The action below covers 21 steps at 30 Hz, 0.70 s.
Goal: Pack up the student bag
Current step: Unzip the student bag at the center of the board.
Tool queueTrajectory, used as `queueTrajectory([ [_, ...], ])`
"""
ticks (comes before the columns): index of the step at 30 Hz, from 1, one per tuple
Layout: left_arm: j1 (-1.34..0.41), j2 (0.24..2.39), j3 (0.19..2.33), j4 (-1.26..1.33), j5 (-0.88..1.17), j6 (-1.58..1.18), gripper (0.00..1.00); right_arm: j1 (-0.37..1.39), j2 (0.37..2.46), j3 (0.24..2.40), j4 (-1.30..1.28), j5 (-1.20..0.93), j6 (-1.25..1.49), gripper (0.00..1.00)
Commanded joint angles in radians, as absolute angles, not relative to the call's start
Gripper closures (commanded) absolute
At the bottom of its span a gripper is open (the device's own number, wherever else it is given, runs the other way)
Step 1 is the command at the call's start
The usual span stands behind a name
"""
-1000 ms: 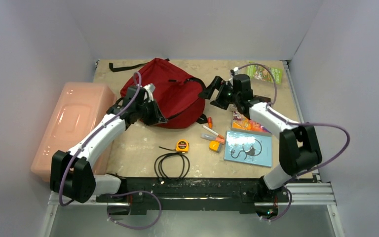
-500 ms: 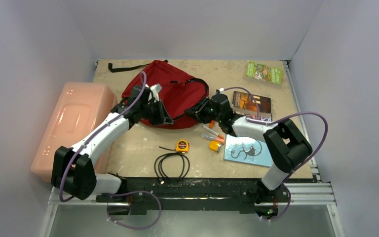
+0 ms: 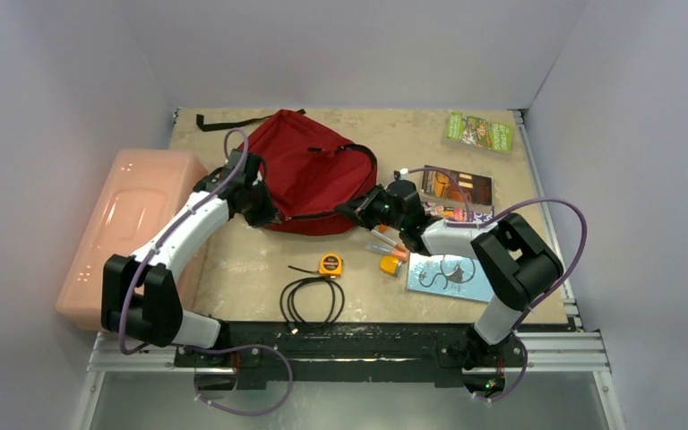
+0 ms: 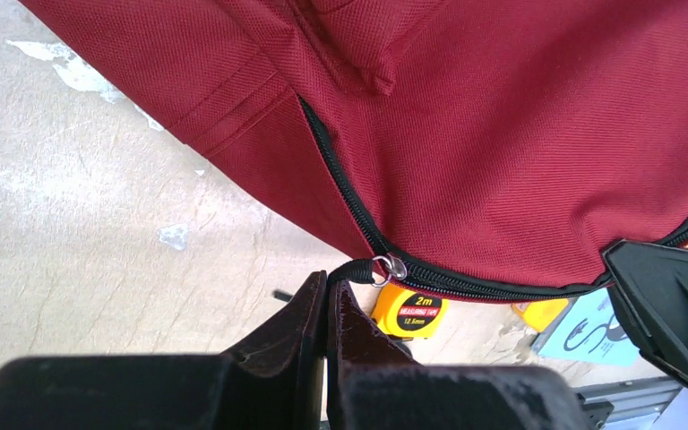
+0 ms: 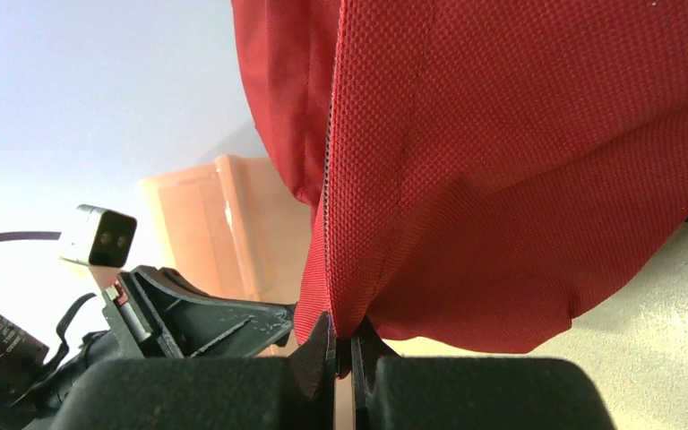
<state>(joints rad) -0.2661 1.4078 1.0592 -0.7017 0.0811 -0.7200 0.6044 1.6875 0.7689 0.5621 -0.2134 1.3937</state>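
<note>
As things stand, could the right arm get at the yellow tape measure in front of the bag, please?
Probably not without letting go first: the right gripper is shut on the student bag's fabric edge. The tape measure itself lies uncovered on the table close by.

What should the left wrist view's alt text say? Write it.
The left tool pinches the black zipper pull of a dark red backpack lying on a tan table. A yellow tape measure sits just beyond.

The right hand [image 5: 342, 346] has descended and clamped the student bag [image 3: 309, 170]
</note>
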Motion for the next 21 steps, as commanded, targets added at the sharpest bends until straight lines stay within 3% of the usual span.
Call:
queueTrajectory([
  [1, -0.254, 1.418, 1.101, -0.757, -0.045, -0.730, 1.00, 0.586, 1.665, 0.749, 0.670, -0.214, 1.404, 1.00],
  [6, -0.255, 1.427, 1.112, -0.766, -0.054, -0.699, 1.00, 0.596, 1.678, 0.773, 0.687, -0.244, 1.356, 1.00],
  [7, -0.258, 1.423, 1.112, -0.763, -0.054, -0.690, 1.00, 0.604, 1.674, 0.775, 0.683, -0.252, 1.326, 0.92],
  [9, -0.262, 1.406, 1.112, -0.763, -0.059, -0.657, 1.00, 0.615, 1.668, 0.807, 0.611, -0.290, 1.207, 0.48],
  [10, -0.262, 1.394, 1.111, -0.765, -0.056, -0.640, 0.91, 0.618, 1.657, 0.818, 0.562, -0.304, 1.117, 0.33],
  [13, -0.270, 1.341, 1.105, -0.751, -0.033, -0.601, 0.61, 0.618, 1.540, 0.814, 0.365, -0.195, 0.824, 0.16],
  [17, -0.331, 1.261, 1.110, -0.681, -0.005, -0.526, 0.32, 0.517, 1.461, 0.872, 0.220, -0.226, 0.631, 0.13],
  [21, -0.455, 1.288, 1.192, -0.588, 0.008, -0.472, 0.26, 0.416, 1.400, 0.916, 0.100, -0.169, 0.580, 0.13],
])
